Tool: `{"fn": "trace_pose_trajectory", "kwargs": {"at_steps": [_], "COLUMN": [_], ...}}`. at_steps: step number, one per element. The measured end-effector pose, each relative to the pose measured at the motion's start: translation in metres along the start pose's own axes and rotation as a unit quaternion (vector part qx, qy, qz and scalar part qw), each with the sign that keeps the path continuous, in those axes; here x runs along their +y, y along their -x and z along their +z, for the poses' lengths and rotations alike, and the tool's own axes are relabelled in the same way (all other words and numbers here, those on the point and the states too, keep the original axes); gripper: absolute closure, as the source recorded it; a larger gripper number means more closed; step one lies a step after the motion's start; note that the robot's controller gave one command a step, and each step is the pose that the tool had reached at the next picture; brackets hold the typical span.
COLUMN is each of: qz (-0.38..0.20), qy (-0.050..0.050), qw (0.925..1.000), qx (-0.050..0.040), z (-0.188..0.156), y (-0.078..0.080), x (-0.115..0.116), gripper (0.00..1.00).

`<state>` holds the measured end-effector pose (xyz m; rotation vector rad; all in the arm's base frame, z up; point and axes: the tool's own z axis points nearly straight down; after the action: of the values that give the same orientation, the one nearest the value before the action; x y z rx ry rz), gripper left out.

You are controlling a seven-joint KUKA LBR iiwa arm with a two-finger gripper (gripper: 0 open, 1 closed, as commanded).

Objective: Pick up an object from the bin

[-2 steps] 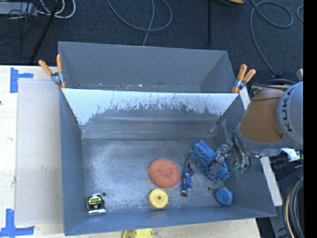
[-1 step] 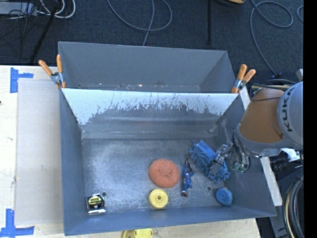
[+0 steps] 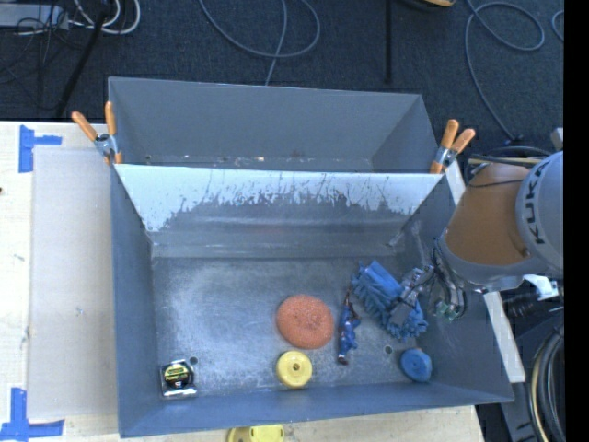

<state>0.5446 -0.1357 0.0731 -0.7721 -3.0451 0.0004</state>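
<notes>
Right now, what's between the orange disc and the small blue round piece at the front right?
In the camera view, a slim dark-blue toy piece lies between the orange disc and the small blue round piece.

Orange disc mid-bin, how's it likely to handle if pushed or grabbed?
The orange disc lies flat, so it will probably slide rather than roll. Its matte, grainy face suggests something soft and light, maybe sponge, likely to give under a pinch. Its low edge may resist a top grasp.
</notes>
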Motion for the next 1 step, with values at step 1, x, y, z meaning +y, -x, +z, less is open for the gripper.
{"fn": "trace_pose_trajectory", "kwargs": {"at_steps": [1], "qz": [0.0], "qy": [-0.001], "qw": [1.0], "qx": [0.005], "z": [-0.0186], "y": [-0.0029], "x": [-0.0007], "gripper": [1.0]}}
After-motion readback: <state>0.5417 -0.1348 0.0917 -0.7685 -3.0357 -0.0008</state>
